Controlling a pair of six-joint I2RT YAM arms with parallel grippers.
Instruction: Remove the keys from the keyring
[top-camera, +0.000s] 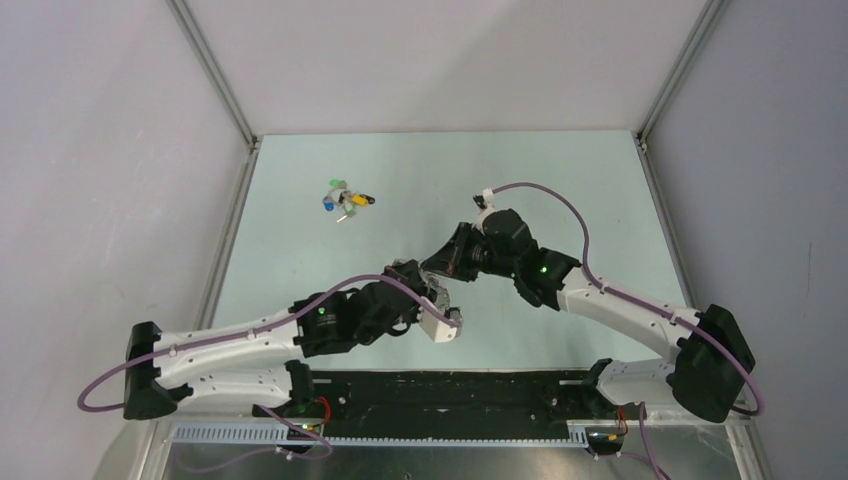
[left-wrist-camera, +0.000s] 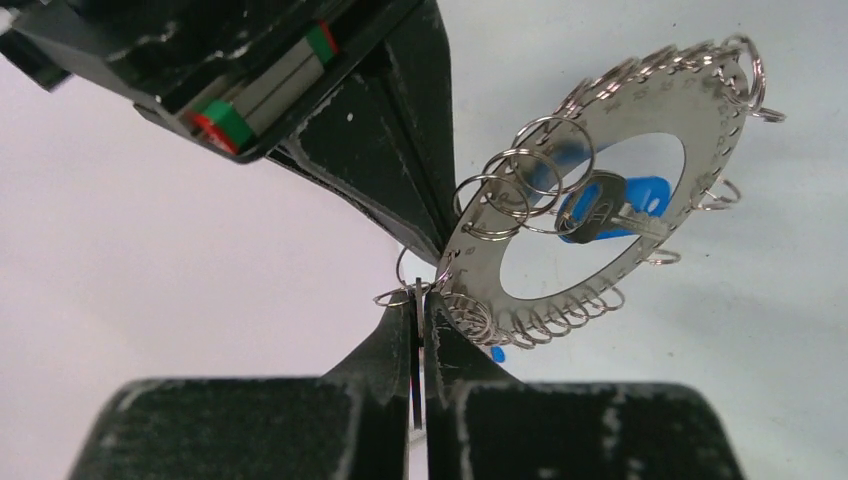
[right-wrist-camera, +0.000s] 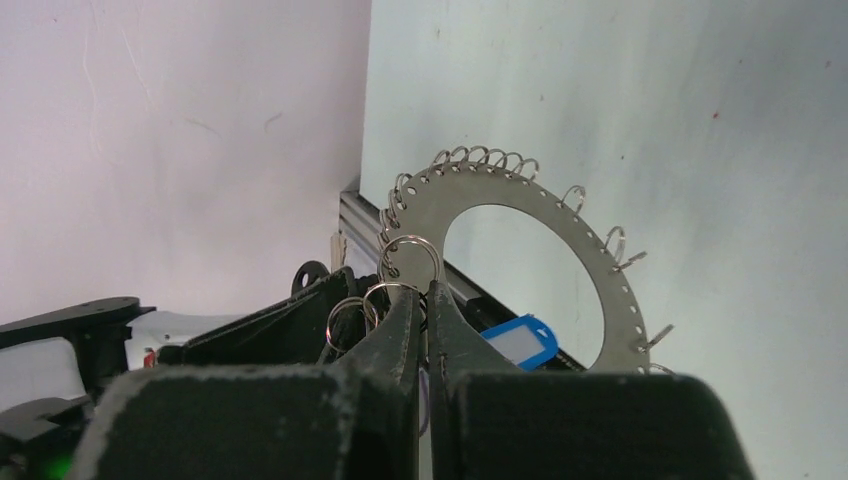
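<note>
The keyring, a flat silvery disc with a hollow centre and wire loops round its rim, hangs in the air between both grippers. A key with a dark head and a blue plastic tag hang from it. My left gripper is shut on a thin flat metal piece seen edge-on, hung on a small loop at the ring's lower rim; I cannot tell if it is a key. My right gripper is shut on the keyring's rim. In the top view the grippers meet tip to tip.
A small cluster of green, blue and yellow keys lies on the pale green table at the back left. Grey walls and metal rails close in the table on three sides. A small blue spot shows below the ring.
</note>
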